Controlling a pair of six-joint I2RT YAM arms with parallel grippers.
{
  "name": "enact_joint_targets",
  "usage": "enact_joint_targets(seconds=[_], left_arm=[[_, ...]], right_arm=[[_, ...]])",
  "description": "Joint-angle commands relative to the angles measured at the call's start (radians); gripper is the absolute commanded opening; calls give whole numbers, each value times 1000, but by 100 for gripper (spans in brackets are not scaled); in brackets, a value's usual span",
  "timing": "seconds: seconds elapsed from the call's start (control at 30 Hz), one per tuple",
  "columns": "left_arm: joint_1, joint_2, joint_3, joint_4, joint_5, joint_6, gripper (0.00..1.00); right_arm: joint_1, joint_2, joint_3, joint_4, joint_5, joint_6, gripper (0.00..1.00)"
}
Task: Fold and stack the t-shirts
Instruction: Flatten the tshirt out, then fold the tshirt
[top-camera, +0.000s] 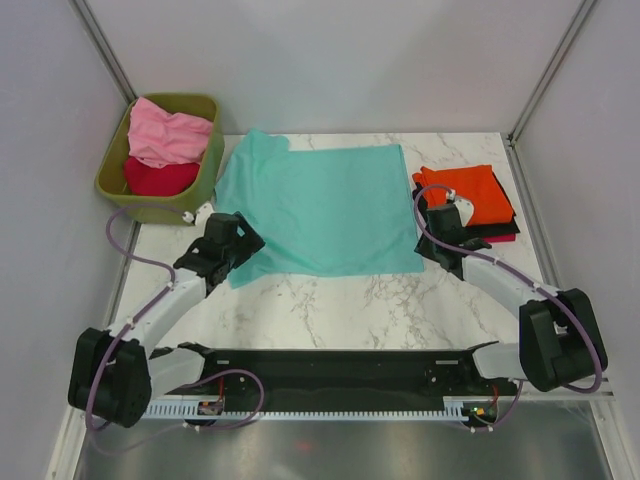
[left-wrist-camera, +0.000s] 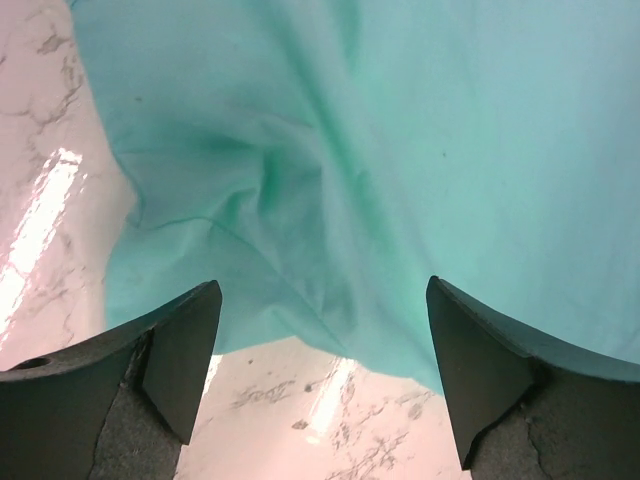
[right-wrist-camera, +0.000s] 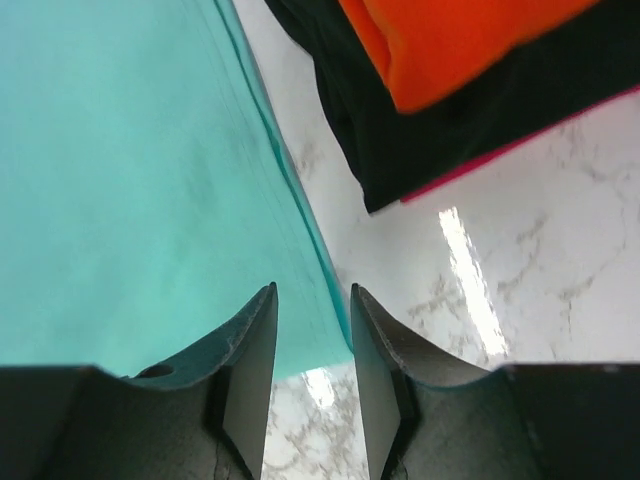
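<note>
the teal shirt (top-camera: 320, 210) lies spread mid-table, its near-left corner rumpled. the left gripper (left-wrist-camera: 322, 288) hovers over that corner, fingers spread wide and holding nothing. the right gripper (right-wrist-camera: 312, 292) sits at the shirt's right hem, fingers a narrow gap apart, seemingly not nipping it. an uneven grab could drag the shirt askew or into the folded stack (top-camera: 470, 195) just right of it. from above, the left arm partly hides the near-left corner.

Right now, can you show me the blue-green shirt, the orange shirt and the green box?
teal t-shirt (top-camera: 320, 205), top view, middle of the spread cloth.
orange t-shirt (top-camera: 480, 190), top view, top of the folded pile.
green bin (top-camera: 213, 160), top view, its right wall.
</note>
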Motion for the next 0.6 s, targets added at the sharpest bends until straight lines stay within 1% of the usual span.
enact_joint_targets(seconds=[0.0, 0.1, 0.13, 0.23, 0.3, 0.4, 0.53, 0.57], left_arm=[[-2, -127, -58, -42, -19, -9, 91], [-2, -222, -139, -53, -28, -5, 90], [-1, -283, -177, -53, -34, -11, 89], [-1, -373, -220, -57, -41, -14, 87], [-1, -400, -230, -61, -44, -19, 86], [-1, -404, -228, -59, -38, -20, 86], [-1, -342, -205, -57, -22, -14, 85], [-1, -307, -201, -61, -18, -15, 85]], right_arm=[[2, -77, -76, 7, -43, 5, 42], [2, -97, -106, 26, -65, 9, 38], [1, -98, -109, 26, -68, 12, 38], [2, -88, -113, 38, -91, 25, 38], [1, -76, -122, 55, -125, 29, 40], [2, -57, -135, 106, -198, 20, 47], [4, -34, -132, 115, -205, 12, 47], [4, -28, -130, 115, -202, 11, 47]])
